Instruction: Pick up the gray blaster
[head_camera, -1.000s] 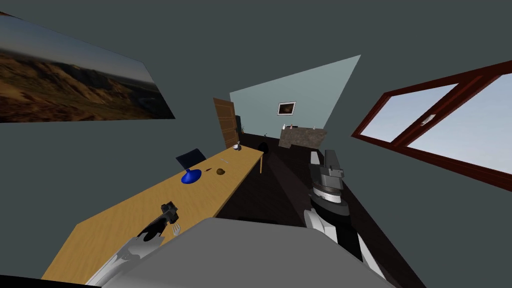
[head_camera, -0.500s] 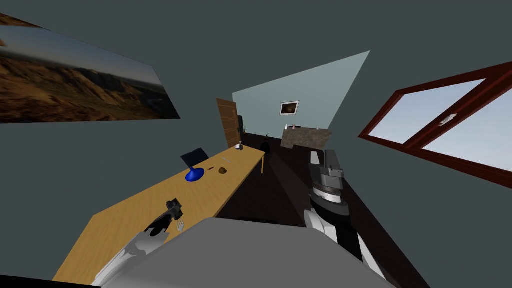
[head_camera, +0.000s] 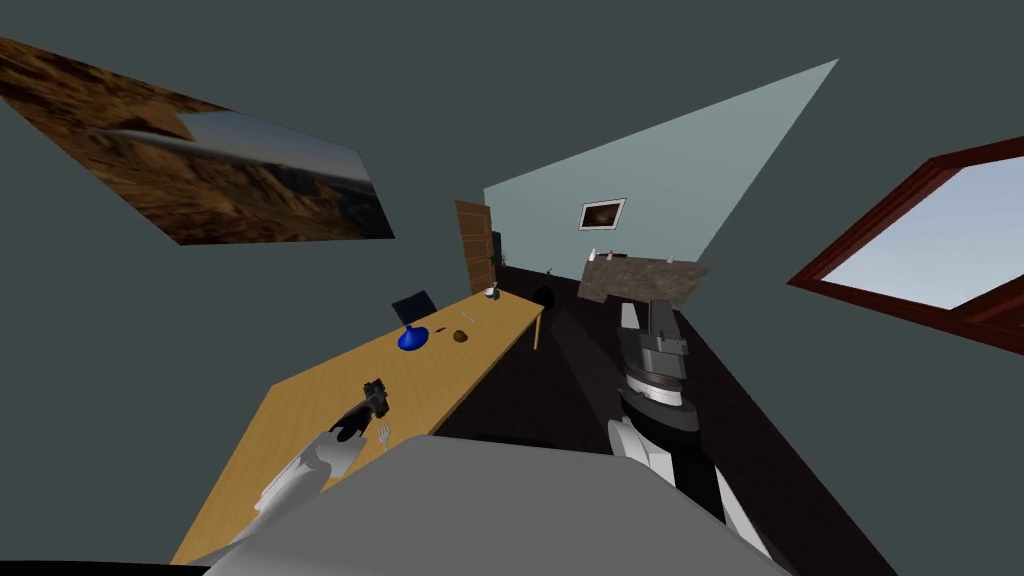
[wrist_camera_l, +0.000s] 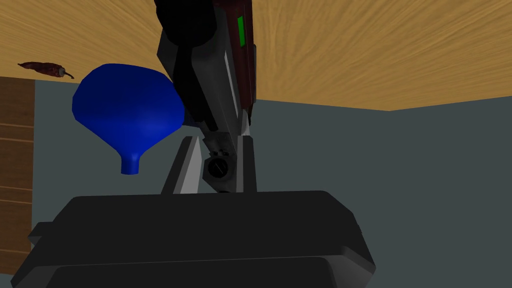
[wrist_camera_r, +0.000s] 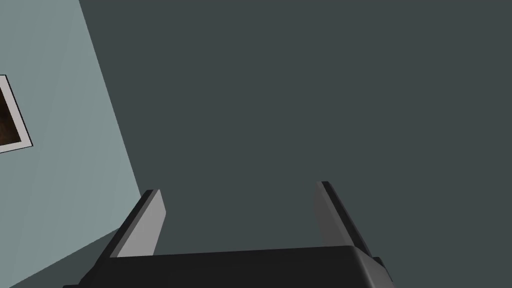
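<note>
The blaster (wrist_camera_l: 212, 75) is dark grey with a dark red side and a green mark. My left gripper (wrist_camera_l: 218, 141) is shut on its narrow end, one finger pressing each side. In the head view the blaster (head_camera: 376, 397) sits at the tip of my left forearm, over the near part of the wooden table (head_camera: 290, 430). I cannot tell whether it touches the tabletop. My right gripper (wrist_camera_r: 239, 191) is open and holds nothing; that arm (head_camera: 655, 350) is raised to the right of the table.
A blue funnel (head_camera: 413, 338) stands beyond the blaster, with a small brown lump (head_camera: 461, 336) next to it and a red chili (wrist_camera_l: 45, 67) farther on. A fork (head_camera: 383, 433) lies by the table's near edge. A dark chair (head_camera: 414, 304) stands behind the table.
The whole head view has swung and rolled, so I have turned; table and wall picture slid right. My left gripper stays shut on the blaster over the near tabletop.
</note>
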